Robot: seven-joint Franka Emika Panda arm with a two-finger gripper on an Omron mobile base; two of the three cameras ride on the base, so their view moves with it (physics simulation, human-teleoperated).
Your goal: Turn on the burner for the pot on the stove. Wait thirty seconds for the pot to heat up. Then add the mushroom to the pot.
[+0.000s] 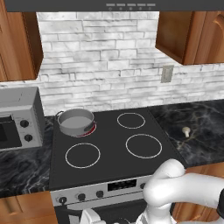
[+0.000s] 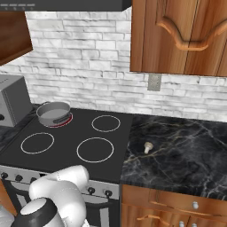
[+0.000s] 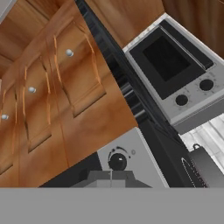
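The grey steel pot stands on the back-left burner of the black stove. That ring glows red at its rim. On the dark counter to the right lies the tiny beige mushroom. The arm bends low in front of the stove's silver panel. In the hand view my gripper is shut with nothing in it, just below a black knob on that panel. Whether it touches the knob I cannot tell. The pot's edge shows at lower right.
A grey box oven sits on the counter left of the stove. More knobs and a dark display line the front panel. Wooden drawers lie below the counter, wall cabinets hang above.
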